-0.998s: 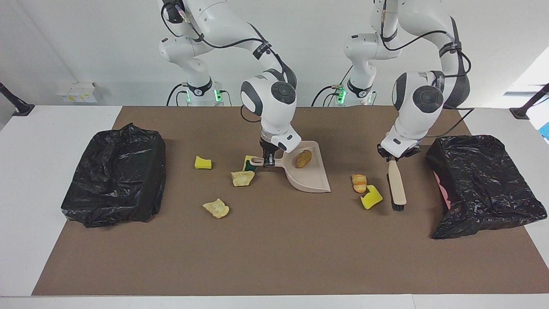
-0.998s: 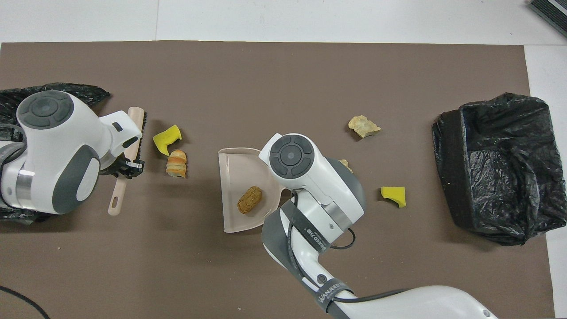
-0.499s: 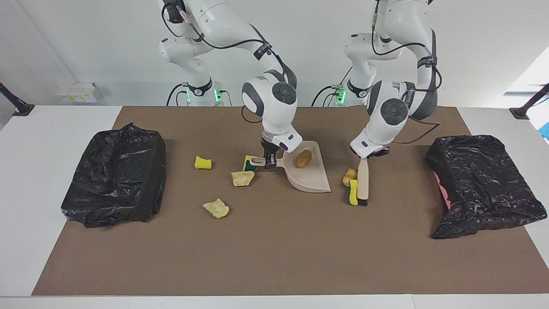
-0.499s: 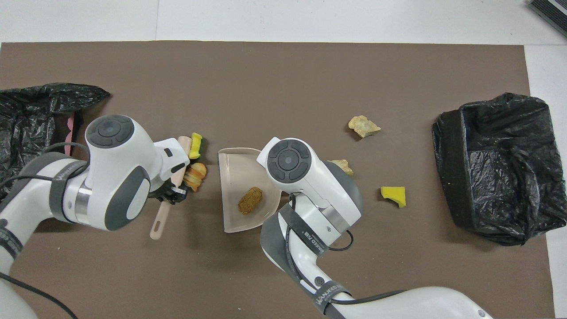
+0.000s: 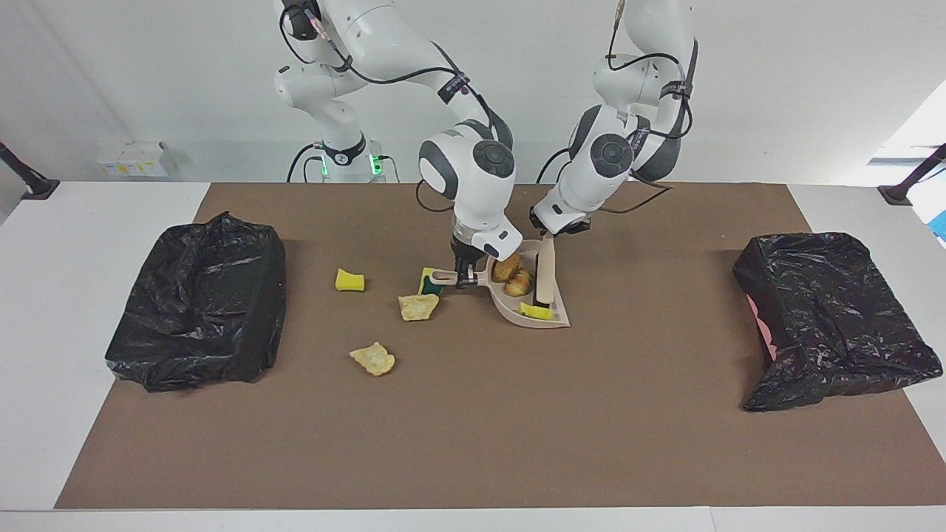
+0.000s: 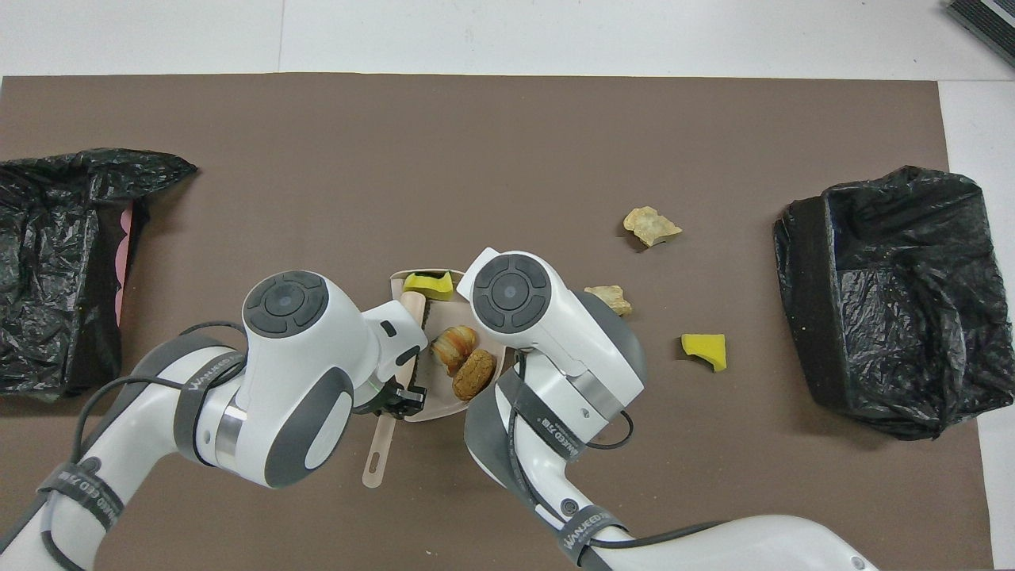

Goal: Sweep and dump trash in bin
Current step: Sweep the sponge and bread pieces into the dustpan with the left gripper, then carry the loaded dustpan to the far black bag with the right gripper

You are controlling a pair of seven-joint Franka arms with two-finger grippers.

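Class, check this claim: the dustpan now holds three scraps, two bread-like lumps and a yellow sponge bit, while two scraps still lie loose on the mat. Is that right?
Not quite. The dustpan does hold three scraps, but four remain outside it: a yellow sponge bit, two tan lumps and a yellow-and-green sponge by the handle. The facing view shows them.

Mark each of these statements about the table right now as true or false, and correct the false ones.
1. The left gripper holds the brush, whose head is in the dustpan. True.
2. The dustpan holds nothing. False: two bread lumps and a yellow sponge bit lie in it.
3. The right gripper is shut on the dustpan's handle. True.
4. All the trash is in the pan. False: a yellow sponge piece, a green-and-yellow sponge and two tan crusty lumps lie on the mat.
5. One black-lined bin stands at each end of the table. True.
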